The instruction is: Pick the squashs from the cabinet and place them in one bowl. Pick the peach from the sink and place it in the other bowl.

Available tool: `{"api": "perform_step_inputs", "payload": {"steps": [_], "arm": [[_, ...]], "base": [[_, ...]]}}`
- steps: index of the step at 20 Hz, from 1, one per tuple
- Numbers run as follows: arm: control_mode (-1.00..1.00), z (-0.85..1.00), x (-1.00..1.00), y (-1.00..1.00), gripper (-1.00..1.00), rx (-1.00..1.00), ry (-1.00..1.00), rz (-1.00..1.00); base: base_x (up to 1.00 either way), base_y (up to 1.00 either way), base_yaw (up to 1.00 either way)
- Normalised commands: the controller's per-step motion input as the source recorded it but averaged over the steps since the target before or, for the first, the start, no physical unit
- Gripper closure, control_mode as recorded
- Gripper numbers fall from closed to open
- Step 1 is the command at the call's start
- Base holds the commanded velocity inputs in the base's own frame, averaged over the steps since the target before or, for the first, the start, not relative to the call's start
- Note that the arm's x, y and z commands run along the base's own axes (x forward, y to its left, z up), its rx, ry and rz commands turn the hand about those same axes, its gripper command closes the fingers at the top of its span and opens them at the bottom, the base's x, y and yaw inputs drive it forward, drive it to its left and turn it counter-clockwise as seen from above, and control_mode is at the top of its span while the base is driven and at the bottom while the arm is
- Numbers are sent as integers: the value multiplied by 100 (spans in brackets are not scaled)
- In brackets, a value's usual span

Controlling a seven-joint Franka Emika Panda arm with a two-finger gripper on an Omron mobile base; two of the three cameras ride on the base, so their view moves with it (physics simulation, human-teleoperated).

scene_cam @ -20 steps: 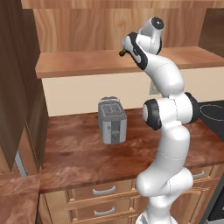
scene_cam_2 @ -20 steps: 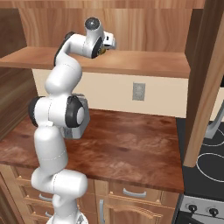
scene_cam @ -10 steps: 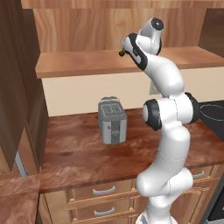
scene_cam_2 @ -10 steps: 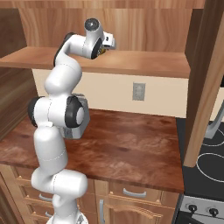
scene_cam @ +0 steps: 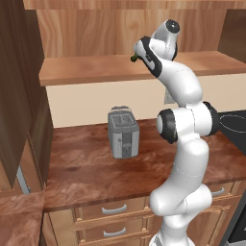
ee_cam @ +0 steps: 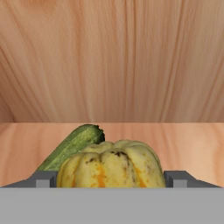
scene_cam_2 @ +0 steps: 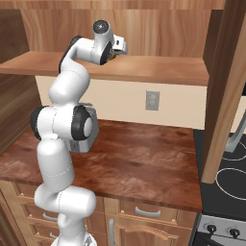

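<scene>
Change since the earlier frames: nothing you can make out. The arm holds the same reach into the cabinet (scene_cam: 120, 29), and the toaster (scene_cam: 123, 131) sits where it did.

Gripper (ee_cam: 113, 178): up at shelf height, pointed toward the cabinet's grained back panel (ee_cam: 112, 57). In the hand view you see the two finger tips (ee_cam: 43, 179) standing wide, one on each side of the yellow squash (ee_cam: 111, 164). The squash takes up nearly all the space between them. Whether the tips press on its skin or stand just clear of it, you cannot tell.

Yellow squash: rounded, ribbed, pale yellow with orange streaks; lying on the plank shelf (ee_cam: 183, 144), between the finger tips and at the near edge of the hand view.

Green squash (ee_cam: 72, 146): long, dark green; lying on the same shelf, behind and to the left of the yellow one as the hand camera sees it, its far end angled toward the back panel. It touches or nearly touches the yellow squash. A dark green tip of it (scene_cam: 134, 58) shows just left of the hand in the left base view.

Toaster: grey, on the brown counter (scene_cam: 86, 168) below the shelf, well apart from the gripper.

Stove (scene_cam_2: 228, 178): black, at the right end of the counter.
</scene>
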Motion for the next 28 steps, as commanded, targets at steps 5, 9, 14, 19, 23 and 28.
{"api": "perform_step_inputs", "payload": {"steps": [5, 9, 14, 19, 23, 28], "arm": [[-100, 0, 0, 0, 100, 0, 0, 0], [-100, 0, 0, 0, 100, 0, 0, 0], [-100, 0, -33, 0, 100, 0, -2, 0], [-100, 0, -50, 0, 100, 0, -6, 0], [-100, 0, -65, 0, 100, 0, -8, 0], [-100, 2, -81, 4, 100, 0, -11, 0]], "base": [[0, 0, 0], [0, 0, 0], [0, 0, 0], [0, 0, 0], [0, 0, 0], [0, 0, 0]]}}
